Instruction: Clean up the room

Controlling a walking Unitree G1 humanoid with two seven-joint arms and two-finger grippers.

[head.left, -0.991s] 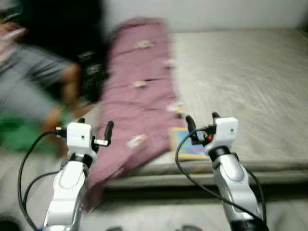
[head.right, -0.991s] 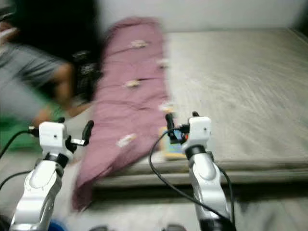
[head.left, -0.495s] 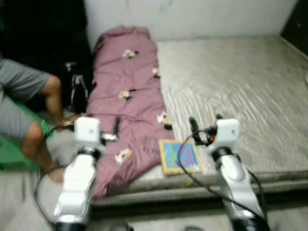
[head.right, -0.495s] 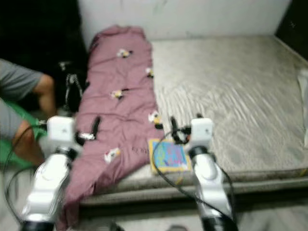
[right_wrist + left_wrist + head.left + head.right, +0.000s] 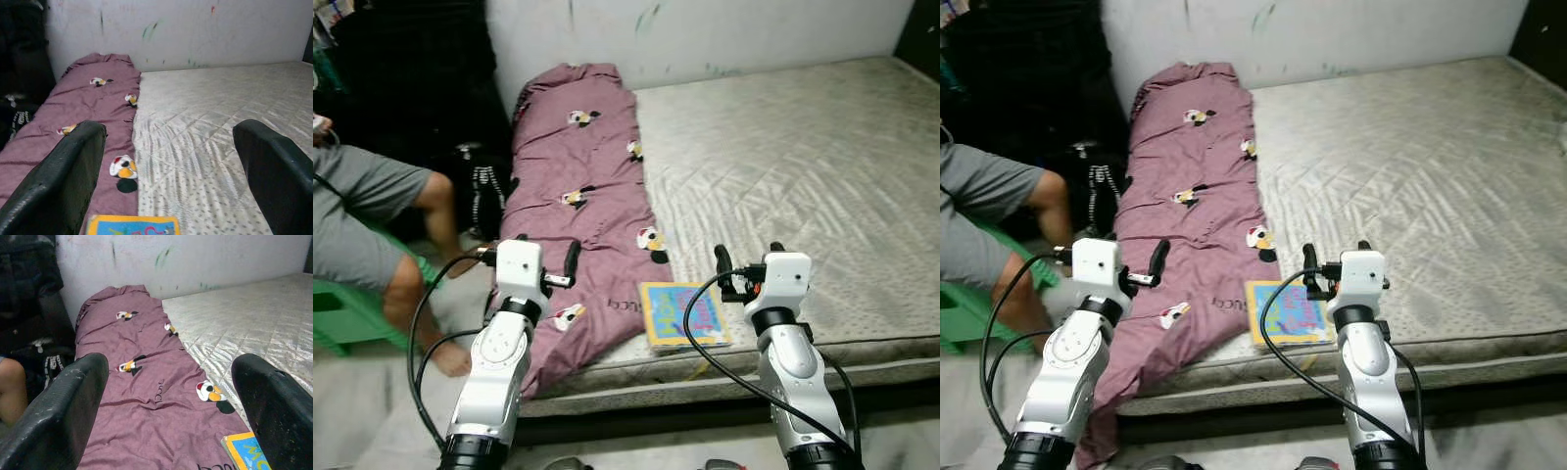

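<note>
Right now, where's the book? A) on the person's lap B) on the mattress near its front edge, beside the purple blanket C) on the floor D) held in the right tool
B: the book lies flat on the mattress near its front edge, right beside the blanket.

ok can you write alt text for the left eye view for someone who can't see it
A bare grey mattress with a long purple blanket along its left side and a colourful book near the front edge. The left end effector and right end effector are raised before it, both open and empty. A seated person is at the left.
</note>
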